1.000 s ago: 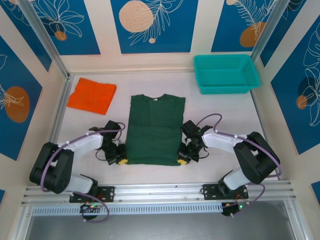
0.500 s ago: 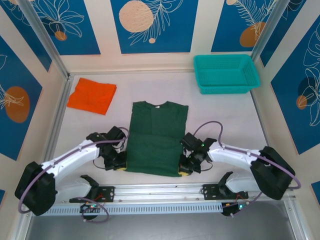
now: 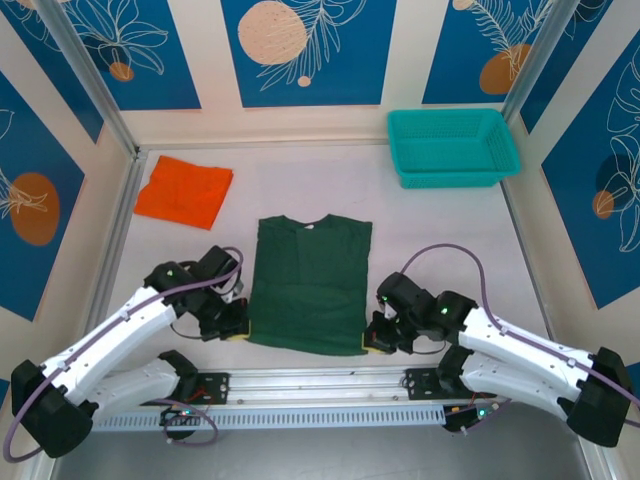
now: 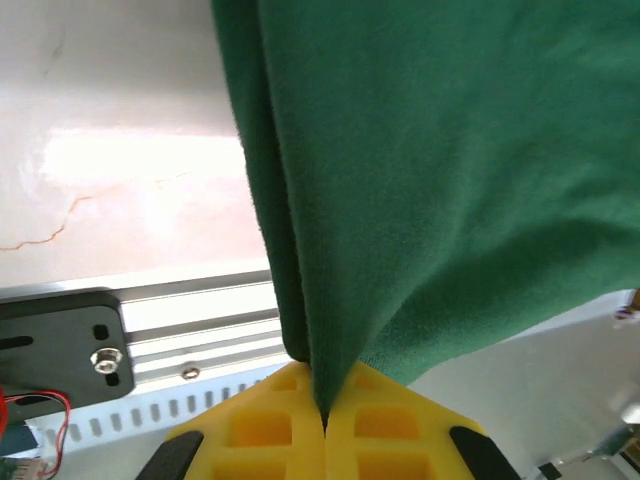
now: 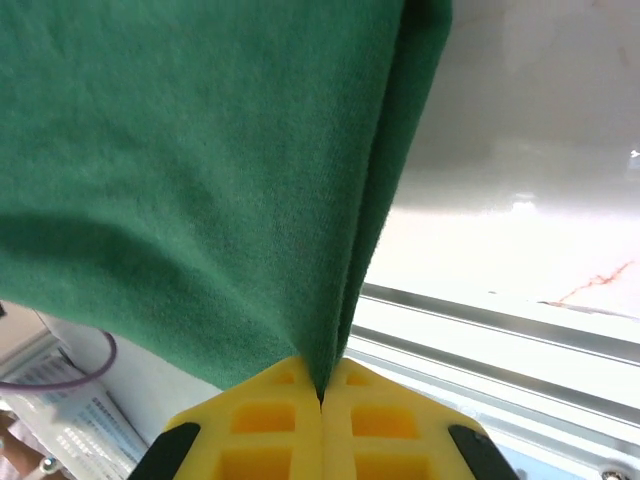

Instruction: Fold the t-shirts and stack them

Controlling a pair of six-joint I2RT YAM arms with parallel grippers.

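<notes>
The dark green t-shirt [image 3: 308,282] lies in the middle of the table, sleeves folded in, collar toward the back. My left gripper [image 3: 240,331] is shut on its near left corner and my right gripper [image 3: 371,346] is shut on its near right corner. In the left wrist view the green cloth [image 4: 420,180] runs down into the closed yellow fingers [image 4: 270,435]. The right wrist view shows the same green cloth [image 5: 200,170] pinched between yellow fingers [image 5: 380,430]. The orange t-shirt [image 3: 184,191] lies folded at the back left.
A teal mesh basket [image 3: 453,147] stands at the back right. The aluminium rail [image 3: 320,382] runs along the near table edge just in front of both grippers. Frame posts rise at the back corners.
Both grippers have drawn the shirt's near edge toward the rail, each arm stretching out wider. The green shirt has slid nearer with them.
</notes>
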